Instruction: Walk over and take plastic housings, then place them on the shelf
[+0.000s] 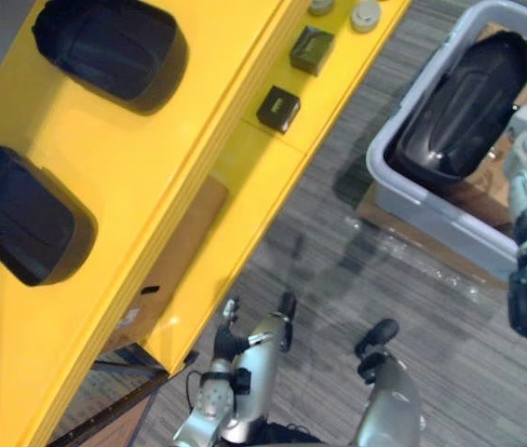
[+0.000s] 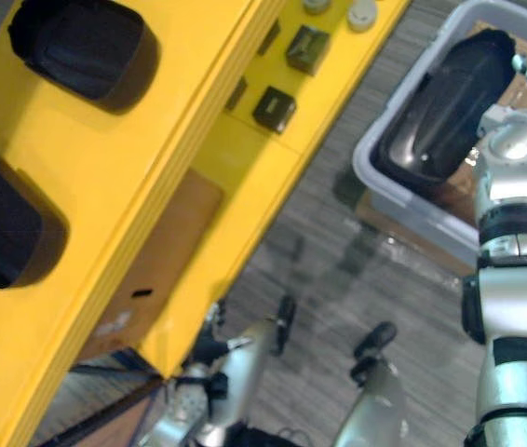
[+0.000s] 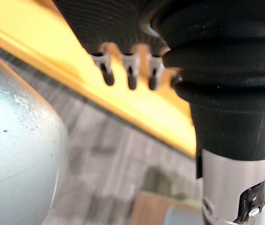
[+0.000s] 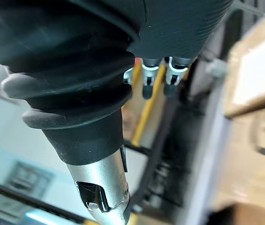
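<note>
Floor: grey striped carpet (image 1: 338, 279). Yellow shelf (image 1: 198, 149) running diagonally, 7 to 12 o'clock, with a brown cardboard box (image 1: 184, 247) tucked underneath. Grey bin (image 1: 385, 172) at 2 o'clock. Inside it, black housing (image 1: 464, 102), hollow side up, long axis 1–7 o'clock. On the shelf top: far housing (image 1: 105, 47) at 11 o'clock, near housing (image 1: 21, 214) at 9 o'clock, both lying roughly 10–4. Dark box (image 1: 311, 48) and smaller dark box (image 1: 278, 108) on the lower ledge near 12. Right hand (image 4: 147, 79) up at 2 o'clock, close to the black housing's 1 o'clock end; grip: can't tell. Left hand (image 3: 131, 77) low beside the shelf edge, over carpet; grip: open, empty.
</note>
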Controlling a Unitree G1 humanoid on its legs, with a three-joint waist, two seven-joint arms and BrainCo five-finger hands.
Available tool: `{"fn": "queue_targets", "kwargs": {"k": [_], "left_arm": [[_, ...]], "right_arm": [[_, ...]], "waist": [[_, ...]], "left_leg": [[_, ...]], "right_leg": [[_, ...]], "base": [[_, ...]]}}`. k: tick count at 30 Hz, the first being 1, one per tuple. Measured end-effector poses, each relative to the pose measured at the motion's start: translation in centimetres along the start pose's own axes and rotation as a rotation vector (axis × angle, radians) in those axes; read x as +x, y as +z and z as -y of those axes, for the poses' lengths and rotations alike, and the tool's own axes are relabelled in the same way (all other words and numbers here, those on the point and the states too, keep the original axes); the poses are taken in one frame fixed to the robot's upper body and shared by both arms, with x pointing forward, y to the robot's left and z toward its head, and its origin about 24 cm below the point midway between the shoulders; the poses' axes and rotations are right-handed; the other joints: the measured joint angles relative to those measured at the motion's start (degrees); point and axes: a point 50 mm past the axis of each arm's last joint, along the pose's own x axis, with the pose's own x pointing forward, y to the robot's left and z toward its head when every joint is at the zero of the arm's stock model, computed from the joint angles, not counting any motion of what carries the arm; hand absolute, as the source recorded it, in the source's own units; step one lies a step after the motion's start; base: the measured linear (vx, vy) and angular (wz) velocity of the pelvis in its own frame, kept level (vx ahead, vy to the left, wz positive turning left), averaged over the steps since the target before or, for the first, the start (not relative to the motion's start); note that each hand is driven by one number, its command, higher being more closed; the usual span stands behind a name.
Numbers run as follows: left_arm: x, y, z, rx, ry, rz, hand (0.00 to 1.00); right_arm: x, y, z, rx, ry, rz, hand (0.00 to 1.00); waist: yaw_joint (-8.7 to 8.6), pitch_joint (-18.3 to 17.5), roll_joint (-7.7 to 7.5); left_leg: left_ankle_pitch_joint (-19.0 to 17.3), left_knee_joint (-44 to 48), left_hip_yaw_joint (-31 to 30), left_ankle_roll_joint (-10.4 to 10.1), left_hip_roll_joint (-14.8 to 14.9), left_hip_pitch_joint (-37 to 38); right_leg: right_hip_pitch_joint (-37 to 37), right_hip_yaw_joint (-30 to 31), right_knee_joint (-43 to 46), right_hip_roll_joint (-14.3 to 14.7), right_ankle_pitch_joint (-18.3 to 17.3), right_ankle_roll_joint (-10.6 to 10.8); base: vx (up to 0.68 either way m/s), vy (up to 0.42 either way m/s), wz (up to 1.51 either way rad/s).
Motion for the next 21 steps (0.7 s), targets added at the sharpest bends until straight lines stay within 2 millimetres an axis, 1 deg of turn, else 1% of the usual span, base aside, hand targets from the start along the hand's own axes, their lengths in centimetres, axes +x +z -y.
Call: {"fn": "queue_targets", "kwargs": {"k": [1,2,4,9,11,13,16,17,19,20,21], "left_arm": [[0.0,-0.1,0.2,0.005,-0.01,-0.006,0.0],[0.0,-0.2,0.3,0.006,-0.014,-0.008,0.0],[0.0,-0.3,0.5,0.008,-0.022,-0.016,0.0],[0.1,-0.3,0.8,-0.02,-0.023,-0.027,0.0],[0.2,-0.3,0.9,-0.018,-0.027,-0.025,0.0],[0.5,-0.1,0.9,-0.021,-0.03,-0.023,0.0],[0.6,-0.1,0.9,-0.038,-0.022,-0.03,0.0],[0.6,-0.1,0.9,-0.044,-0.02,-0.034,0.0],[0.6,-0.1,0.8,-0.059,-0.015,-0.045,0.0],[0.7,-0.2,0.9,-0.061,-0.017,-0.055,0.0],[0.7,-0.2,0.9,-0.061,-0.018,-0.053,0.0]], "right_arm": [[0.0,-0.7,0.1,-0.012,0.007,-0.048,0.0],[0.0,-1.0,0.1,-0.017,0.013,-0.067,0.0],[-0.1,-2.4,0.4,-0.056,0.021,-0.13,0.0],[-0.3,-4.5,0.8,-0.134,0.068,-0.248,0.0],[-0.3,-4.9,1.0,-0.159,0.081,-0.287,0.0],[-0.2,-5.3,1.4,-0.194,0.101,-0.3,0.0],[0.3,-5.2,2.1,-0.219,0.125,-0.311,0.0],[0.6,-5.2,2.4,-0.24,0.147,-0.324,1.0],[0.8,-5.2,2.7,-0.273,0.187,-0.325,1.0],[1.2,-5.0,3.3,-0.296,0.201,-0.323,1.0],[1.4,-5.0,3.6,-0.307,0.2,-0.322,1.0]], "waist": [[0.21,-0.39,0.56],[0.32,-0.55,0.78],[0.83,-1.02,1.45],[1.49,-1.13,1.61],[1.73,-1.26,1.79],[2.45,-1.26,1.8],[2.81,-1.26,1.8],[2.93,-1.26,1.8],[2.95,-1.44,2.06],[2.96,-1.67,2.38],[3.23,-1.67,2.38]], "left_leg": [[0.01,-0.1,0.0,-0.01,0.01,0.0],[0.02,-0.16,0.01,-0.03,0.0,0.0],[0.08,-0.35,0.03,-0.13,0.02,-0.07],[0.17,-0.33,-0.08,-0.27,0.08,-0.44],[0.17,0.2,-0.36,-0.27,0.08,-1.59],[0.17,0.52,-0.34,-0.27,0.09,-2.68],[0.17,0.72,-0.49,-0.27,0.09,-2.93],[0.15,0.76,-0.53,-0.26,0.07,-3.04],[0.1,1.16,-0.96,-0.27,0.08,-3.65],[-0.02,1.64,-1.66,-0.34,0.1,-4.32],[-0.02,1.66,-1.68,-0.35,0.14,-4.43]], "right_leg": [[-0.09,-0.02,0.08,-0.01,0.0,0.0],[-0.18,-0.02,0.11,-0.01,0.0,0.0],[-0.54,-0.02,0.46,-0.03,-0.08,-0.09],[-1.12,-0.13,0.83,-0.08,-0.57,-0.26],[-1.85,-0.44,1.04,-0.14,-0.88,-0.61],[-3.01,-0.42,1.48,-0.28,-0.89,-0.64],[-3.03,-0.6,1.52,-0.29,-0.96,-0.67],[-3.05,-0.67,1.52,-0.31,-1.1,-0.61],[-3.06,-1.38,1.5,-0.31,-1.28,-0.58],[-3.15,-2.12,1.49,-0.25,-1.4,-0.5],[-3.28,-2.15,1.48,-0.21,-1.4,-0.5]], "base": [[0.0,0.0,0.0],[0.01,0.014,-0.04],[0.01,0.014,-0.04],[0.0,0.003,0.01],[-0.03,0.029,0.04],[-0.03,0.036,0.0],[-0.01,0.018,0.02],[0.0,0.0,0.0],[-0.02,0.025,0.09],[-0.02,0.023,0.12],[-0.03,0.021,0.08]]}}
